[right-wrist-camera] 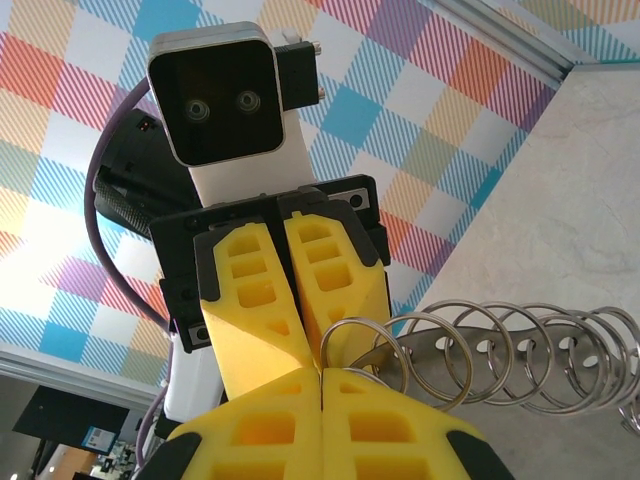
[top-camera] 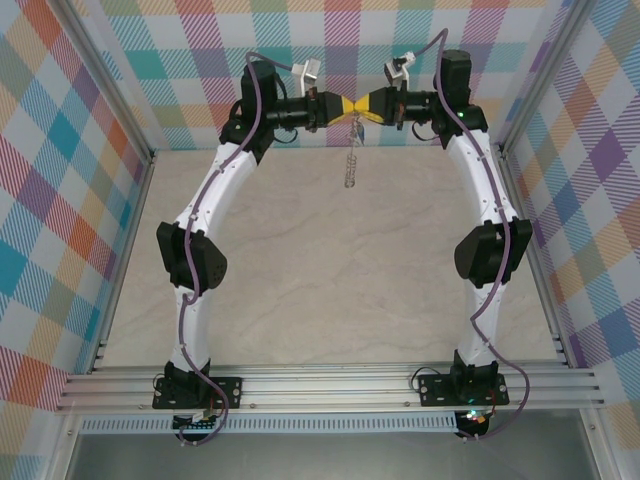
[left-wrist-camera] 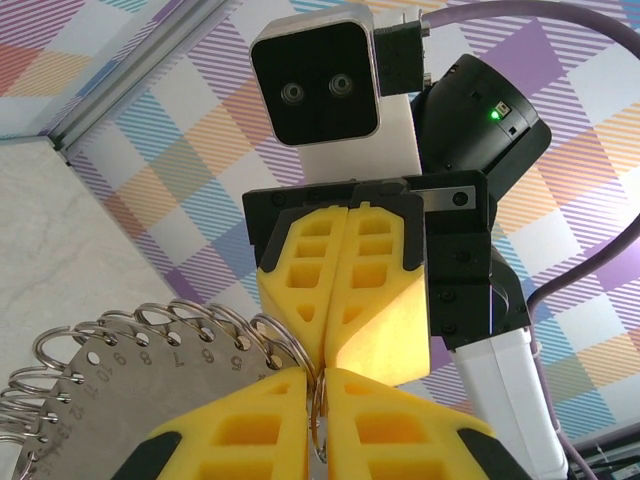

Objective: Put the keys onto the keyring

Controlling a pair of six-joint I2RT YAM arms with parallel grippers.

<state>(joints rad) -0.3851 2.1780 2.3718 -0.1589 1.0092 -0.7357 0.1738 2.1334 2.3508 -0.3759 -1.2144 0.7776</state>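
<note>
High at the back of the cell, my left gripper (top-camera: 345, 107) and my right gripper (top-camera: 362, 107) meet tip to tip. The keyring (top-camera: 350, 163), a grey metal strip strung with several wire loops, hangs down from where they meet. In the left wrist view my left gripper (left-wrist-camera: 322, 378) is slightly open around one end loop (left-wrist-camera: 322, 410) of the keyring (left-wrist-camera: 130, 385). In the right wrist view my right gripper (right-wrist-camera: 322, 372) is shut, and a loop (right-wrist-camera: 340, 340) of the keyring (right-wrist-camera: 520, 360) lies against its tip. The keys are hidden.
Checked cloth walls (top-camera: 60, 200) with metal posts close in the beige tabletop (top-camera: 330, 290) at the left, right and back. An aluminium rail (top-camera: 330, 385) carries both arm bases at the near edge.
</note>
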